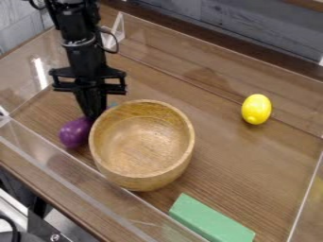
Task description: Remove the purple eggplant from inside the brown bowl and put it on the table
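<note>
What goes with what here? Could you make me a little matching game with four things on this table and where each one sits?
Things:
1. purple eggplant
2. brown bowl
3. yellow lemon
4. green block

Places:
A. alone on the right side of the table
B. nearest the front wall
C. on the table, against the bowl's left side, below the hand
D. middle of the table, nothing inside

Pairs: 1-C, 2-D, 3-A, 4-B
</note>
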Robot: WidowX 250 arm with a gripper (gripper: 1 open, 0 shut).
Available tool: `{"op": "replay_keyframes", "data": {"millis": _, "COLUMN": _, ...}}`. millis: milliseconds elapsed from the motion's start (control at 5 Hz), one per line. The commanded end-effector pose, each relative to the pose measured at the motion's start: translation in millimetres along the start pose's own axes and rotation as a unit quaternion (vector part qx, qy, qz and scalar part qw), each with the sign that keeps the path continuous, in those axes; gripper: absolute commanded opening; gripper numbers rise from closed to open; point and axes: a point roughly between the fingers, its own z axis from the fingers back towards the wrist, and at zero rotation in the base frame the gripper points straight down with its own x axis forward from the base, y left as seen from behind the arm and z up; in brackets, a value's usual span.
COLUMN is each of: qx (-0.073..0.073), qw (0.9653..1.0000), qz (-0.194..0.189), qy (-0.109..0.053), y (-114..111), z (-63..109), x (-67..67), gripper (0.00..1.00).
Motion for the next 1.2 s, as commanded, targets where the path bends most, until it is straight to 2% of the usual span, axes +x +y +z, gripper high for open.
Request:
{"op": "replay_keyframes", "data": {"millis": 0, "qx": 0.002, "qw": 0.9998, "qz": -0.003, "qy": -0.021, "y": -2.9, "z": 9.8, "x": 9.2, "gripper": 0.00}}
{"op": "replay_keyframes", "data": {"millis": 1000, "qx": 0.000, "qw": 0.9999, "qz": 0.006, "qy": -0.012, "y": -6.6, "z": 5.3, "x": 12.4, "gripper": 0.00}}
